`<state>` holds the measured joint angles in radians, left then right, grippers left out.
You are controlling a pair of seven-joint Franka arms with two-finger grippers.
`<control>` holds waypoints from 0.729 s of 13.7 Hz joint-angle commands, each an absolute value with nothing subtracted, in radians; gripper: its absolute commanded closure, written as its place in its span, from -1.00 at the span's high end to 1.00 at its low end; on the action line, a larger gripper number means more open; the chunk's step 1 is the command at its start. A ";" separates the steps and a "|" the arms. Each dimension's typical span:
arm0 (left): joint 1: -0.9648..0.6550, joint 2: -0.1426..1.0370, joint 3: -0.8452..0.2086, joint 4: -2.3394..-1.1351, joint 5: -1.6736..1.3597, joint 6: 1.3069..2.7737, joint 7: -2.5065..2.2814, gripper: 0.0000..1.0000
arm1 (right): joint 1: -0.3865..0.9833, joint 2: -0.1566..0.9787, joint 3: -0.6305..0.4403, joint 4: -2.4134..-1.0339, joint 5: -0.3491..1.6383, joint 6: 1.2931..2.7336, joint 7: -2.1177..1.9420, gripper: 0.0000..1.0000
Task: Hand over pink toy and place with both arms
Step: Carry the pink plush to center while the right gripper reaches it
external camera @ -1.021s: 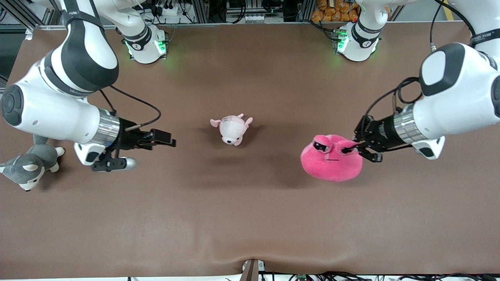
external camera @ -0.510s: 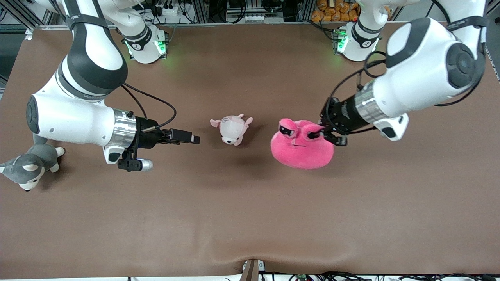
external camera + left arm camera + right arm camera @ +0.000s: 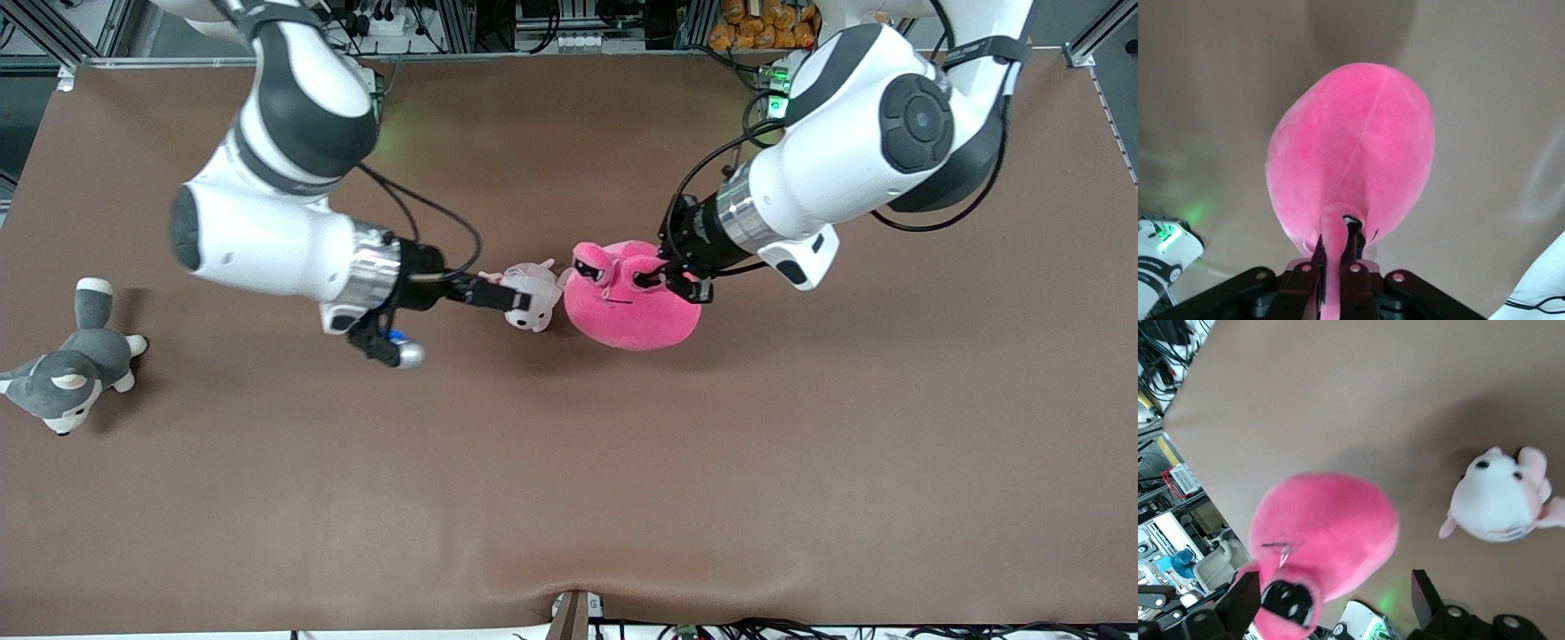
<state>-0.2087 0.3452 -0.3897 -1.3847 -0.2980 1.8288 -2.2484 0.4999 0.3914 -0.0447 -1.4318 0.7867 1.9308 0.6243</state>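
front view: over the last second both arms have swung in from the table's ends toward its middle. the left gripper (image 3: 665, 277) stays clenched on an ear of the pink toy (image 3: 629, 307), which hangs from it in the air; it has been carried from the left arm's end of the table to just beside the puppy (image 3: 533, 293). the right gripper (image 3: 514, 299) has come in from near the husky (image 3: 67, 378) and now hangs over the puppy, its tips pointing at the toy and nearly reaching it. the puppy and husky lie where they did. i judge the two arms are almost at the handover point, with only a small gap left to close.

left wrist view: the left gripper (image 3: 1337, 257) has its fingers (image 3: 1353, 250) pinched tight on a thin flap of the pink toy (image 3: 1351, 153), and the round body dangles below it over the brown table (image 3: 1491, 100). the hold is on a small bit of plush, so it looks to me like the toy could swing.

right wrist view: the right gripper (image 3: 1338, 595) is released, its jaws spread wide, with the pink toy (image 3: 1328, 537) filling the space just ahead of them, not yet between them. the puppy (image 3: 1498, 495) lies on the table to one side of the toy. next, i reckon, the right gripper must close on the toy's body before the left lets go.
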 commanded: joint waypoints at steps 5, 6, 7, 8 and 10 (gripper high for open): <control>-0.281 0.367 -0.376 -1.336 -0.291 1.899 -2.405 -1.00 | 0.575 0.411 -0.054 -1.440 0.805 1.931 0.741 1.00; -0.284 0.367 -0.377 -1.338 -0.290 1.902 -2.408 -1.00 | 0.581 0.417 -0.054 -1.440 0.807 1.931 0.742 1.00; -0.304 0.367 -0.373 -1.338 -0.290 1.902 -2.410 -1.00 | 0.587 0.417 -0.054 -1.440 0.807 1.931 0.742 1.00; -0.307 0.368 -0.373 -1.338 -0.290 1.902 -2.411 -1.00 | 0.586 0.417 -0.054 -1.442 0.805 1.925 0.742 1.00; -0.308 0.376 -0.373 -1.338 -0.290 1.910 -2.413 -1.00 | 0.583 0.417 -0.054 -1.443 0.807 1.924 0.742 1.00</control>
<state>-0.2893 0.3599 -0.3824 -1.3647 -0.2964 1.8983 -2.3872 0.5797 0.4212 -0.0468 -1.4383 0.7869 1.9281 0.7326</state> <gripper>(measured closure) 0.903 0.000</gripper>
